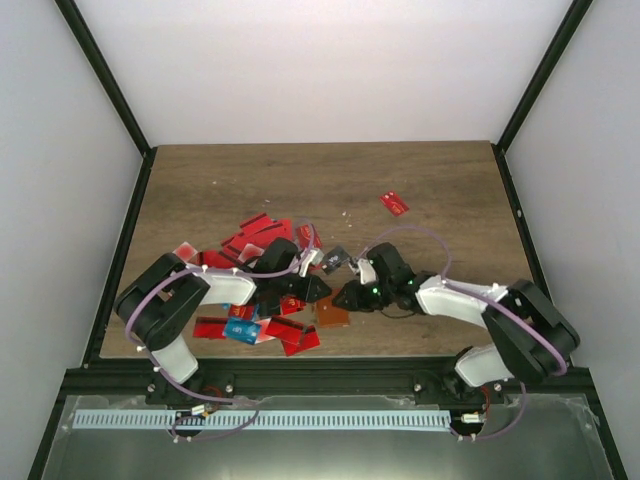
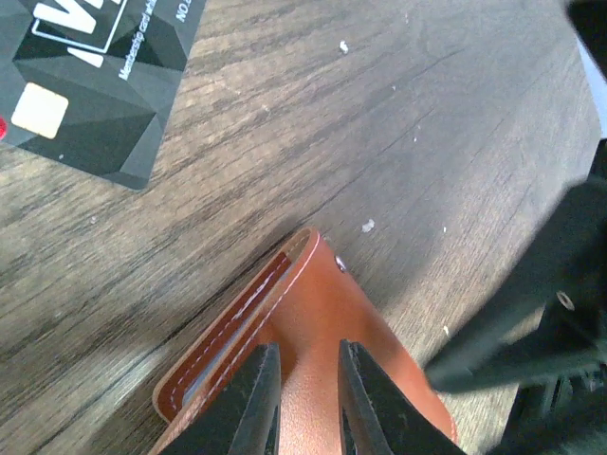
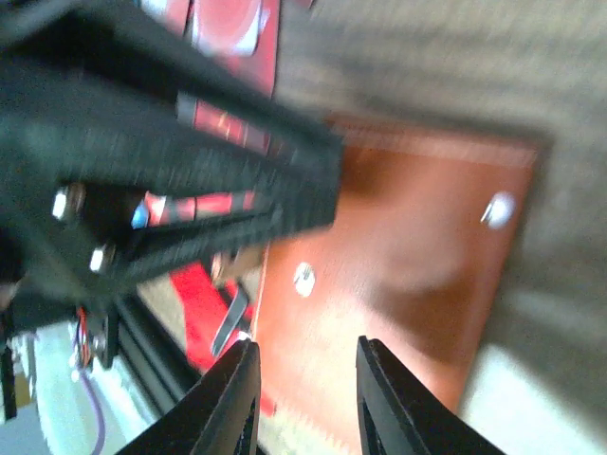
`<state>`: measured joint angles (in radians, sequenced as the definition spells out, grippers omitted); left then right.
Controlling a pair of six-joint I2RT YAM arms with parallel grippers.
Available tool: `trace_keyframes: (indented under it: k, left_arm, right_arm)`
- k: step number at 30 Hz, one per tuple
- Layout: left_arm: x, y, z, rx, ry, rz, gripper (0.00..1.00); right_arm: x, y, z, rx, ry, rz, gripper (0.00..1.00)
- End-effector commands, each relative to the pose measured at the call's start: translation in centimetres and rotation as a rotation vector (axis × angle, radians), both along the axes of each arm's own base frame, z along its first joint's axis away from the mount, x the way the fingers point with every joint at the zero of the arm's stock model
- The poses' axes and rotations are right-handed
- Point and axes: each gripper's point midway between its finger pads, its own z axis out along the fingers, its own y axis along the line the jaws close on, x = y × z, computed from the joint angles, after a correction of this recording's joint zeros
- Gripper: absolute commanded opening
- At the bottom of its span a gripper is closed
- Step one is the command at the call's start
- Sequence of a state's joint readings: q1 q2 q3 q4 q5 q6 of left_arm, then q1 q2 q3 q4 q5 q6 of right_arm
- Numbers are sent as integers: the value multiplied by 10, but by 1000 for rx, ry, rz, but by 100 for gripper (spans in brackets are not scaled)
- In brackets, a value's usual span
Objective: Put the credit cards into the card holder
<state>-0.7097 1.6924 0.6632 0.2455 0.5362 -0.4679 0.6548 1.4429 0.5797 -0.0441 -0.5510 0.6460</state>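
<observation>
Card holder (image 1: 332, 315) lies on table (image 1: 330, 180), front centre, between your 2 claws. In left wrist view its long axis runs diagonal, corner pointing away from you, stitched edge on left. Left gripper (image 2: 308, 403) and right gripper (image 3: 302, 403) each straddle leather with narrow jaws; pinching or not, cannot tell. Top view alone shows whole spread of credit cards (image 1: 255, 240), left of holder.

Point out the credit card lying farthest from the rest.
The lone red card at the far right of the table; the other cards lie bunched nearer the front.
</observation>
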Motion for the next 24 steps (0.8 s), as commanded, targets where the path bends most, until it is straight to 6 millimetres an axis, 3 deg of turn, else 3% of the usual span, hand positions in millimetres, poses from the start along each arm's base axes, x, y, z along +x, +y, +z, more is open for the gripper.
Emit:
trace_keyframes:
  k: [1, 6, 14, 18, 24]
  left_arm:
    - [-4, 3, -2, 8, -28, -25, 20]
    - [-2, 11, -6, 46, -42, 8, 20]
    - [-3, 19, -5, 60, -26, 56, 19]
    - [-8, 21, -2, 30, -7, 76, 19]
    - [-13, 24, 6, 9, 9, 91, 20]
  right_arm:
    - [-46, 0, 4, 29, 81, 60, 30]
    - [-68, 7, 13, 89, 131, 73, 28]
    - [-66, 2, -23, -35, 222, 24, 28]
    - [-48, -5, -35, -110, 189, -30, 28]
    - [0, -29, -33, -182, 91, -117, 28]
